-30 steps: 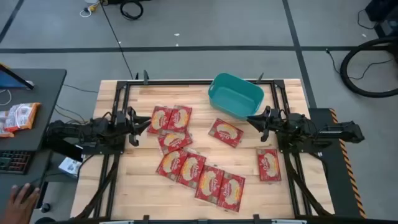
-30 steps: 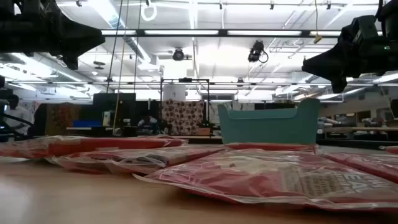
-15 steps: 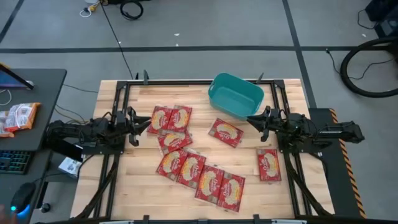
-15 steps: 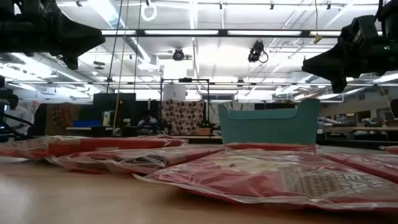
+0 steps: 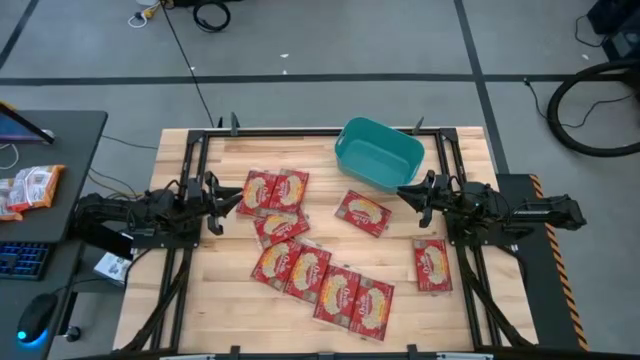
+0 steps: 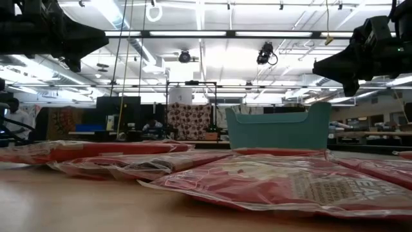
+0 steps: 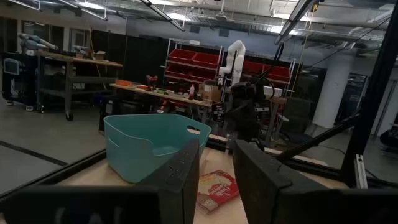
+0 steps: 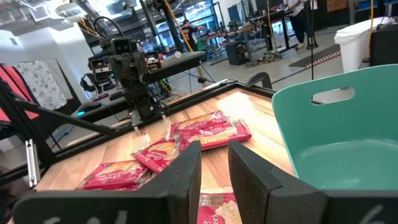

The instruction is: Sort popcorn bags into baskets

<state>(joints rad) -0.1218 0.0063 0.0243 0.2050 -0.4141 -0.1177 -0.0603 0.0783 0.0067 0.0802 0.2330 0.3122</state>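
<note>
Evidently unstarted: nine flat red popcorn bags (image 5: 363, 212) lie between both empty, slightly parted grippers (image 5: 241, 196) (image 5: 403, 191), rounded teal plastic tub (image 5: 378, 154) unfilled beside the right one.

Overhead, table-level, two facing wrist views

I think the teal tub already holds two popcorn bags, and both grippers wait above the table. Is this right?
Not quite. In the high view the teal tub is empty; every popcorn bag lies on the table. The rest holds: the left gripper and the right gripper both wait above the table.
</note>
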